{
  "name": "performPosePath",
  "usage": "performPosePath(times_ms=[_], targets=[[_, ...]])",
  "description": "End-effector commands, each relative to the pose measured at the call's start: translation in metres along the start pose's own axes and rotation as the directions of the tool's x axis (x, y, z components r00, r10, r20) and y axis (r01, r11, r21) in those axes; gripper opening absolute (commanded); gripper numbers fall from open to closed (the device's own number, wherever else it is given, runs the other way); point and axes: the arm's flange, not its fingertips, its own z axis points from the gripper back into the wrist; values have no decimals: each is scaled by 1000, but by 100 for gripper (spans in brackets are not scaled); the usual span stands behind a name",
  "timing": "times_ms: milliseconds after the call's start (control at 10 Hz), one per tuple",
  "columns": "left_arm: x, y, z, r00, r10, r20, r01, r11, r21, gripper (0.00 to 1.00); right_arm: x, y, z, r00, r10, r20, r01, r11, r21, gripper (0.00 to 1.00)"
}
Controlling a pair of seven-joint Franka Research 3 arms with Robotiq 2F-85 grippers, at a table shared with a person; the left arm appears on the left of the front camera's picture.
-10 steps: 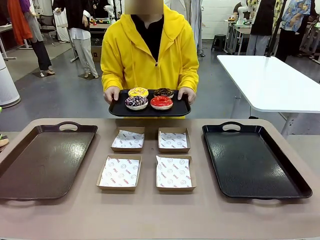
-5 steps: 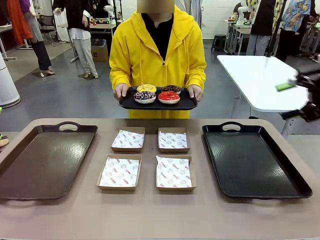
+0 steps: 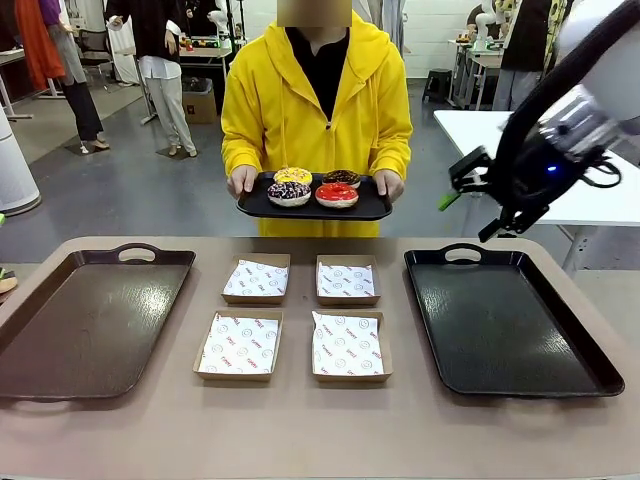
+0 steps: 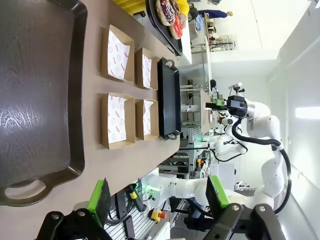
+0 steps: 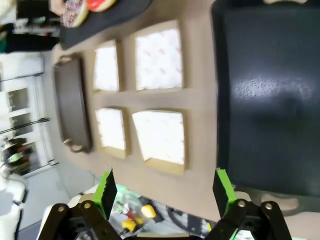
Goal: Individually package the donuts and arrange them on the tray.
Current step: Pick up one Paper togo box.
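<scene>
Across the table a person holds a small black tray (image 3: 313,208) bearing the donuts: yellow (image 3: 293,176), chocolate (image 3: 343,178), purple-brown with white sprinkles (image 3: 289,192) and red (image 3: 337,194). My right gripper (image 3: 466,214) hangs open in the air above the far end of the large black tray (image 3: 500,320), well right of the donuts. In the right wrist view the right gripper (image 5: 165,187) holds nothing, with the donuts (image 5: 75,12) at the top left. My left gripper (image 4: 159,195) is open and empty over the table's near edge, with the donuts (image 4: 167,12) far off.
Four open cardboard boxes lined with printed paper sit mid-table, two behind (image 3: 256,279) (image 3: 348,280) and two in front (image 3: 238,345) (image 3: 349,346). A large brown tray (image 3: 85,325) lies at the left. A white table (image 3: 540,160) stands behind at the right.
My right arm has swung in from the right edge and now hangs above the black tray's far end. The person has shifted a little right with the donut tray.
</scene>
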Motion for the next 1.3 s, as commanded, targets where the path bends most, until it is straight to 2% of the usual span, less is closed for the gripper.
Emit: performPosePath(times_ms=[0,300,400,500,600,1200], targets=[[-1,-2,1,1000,11,6,-11,1000,-15,100,12,16,-12,1000,-14,2,14,993,-119,100],[-1,-2,1,1000,11,6,-11,1000,-15,100,3,37,-43,999,45,1,-43,971,-237,100],[-1,-2,1,1000,11,6,-11,1000,-15,100,-3,41,-49,997,72,-10,-72,968,-242,100],[-1,-2,1,1000,11,6,-11,1000,-15,100,-8,42,-46,995,95,-19,-97,979,-180,100],[-1,-2,1,1000,11,6,-11,1000,-15,100,-1,37,-43,997,68,-21,-71,974,-216,100],[-1,-2,1,1000,11,6,-11,1000,-15,100,-1,37,-43,997,68,-21,-71,974,-216,100]])
